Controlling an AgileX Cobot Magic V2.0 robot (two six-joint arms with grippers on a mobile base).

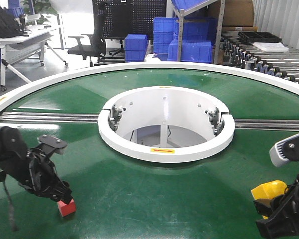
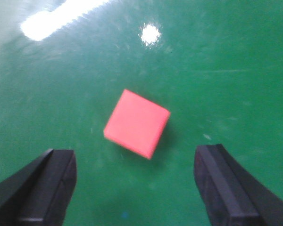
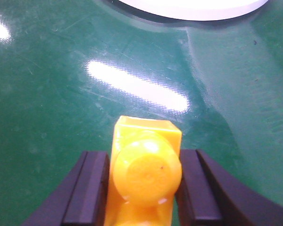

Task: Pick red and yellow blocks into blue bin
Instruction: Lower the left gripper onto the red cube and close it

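Note:
The red block (image 1: 67, 207) (image 2: 137, 123) lies on the green belt at the front left. My left gripper (image 1: 57, 191) (image 2: 137, 188) hangs just over it and is open, its black fingers (image 2: 47, 181) standing wide apart with the cube ahead of them and touching neither. At the front right, my right gripper (image 1: 274, 211) (image 3: 144, 188) is shut on the yellow block (image 1: 269, 191) (image 3: 145, 172), a studded brick pinched between both pads (image 3: 92, 188). The blue bin is out of view.
A white ring (image 1: 165, 149) surrounds the hole in the middle of the green conveyor (image 1: 164, 199). Metal rails (image 1: 45, 117) cross the belt left and right. Blue ribbed crates (image 1: 189, 50), a roller track (image 1: 269, 59) and an office chair (image 1: 87, 45) stand behind.

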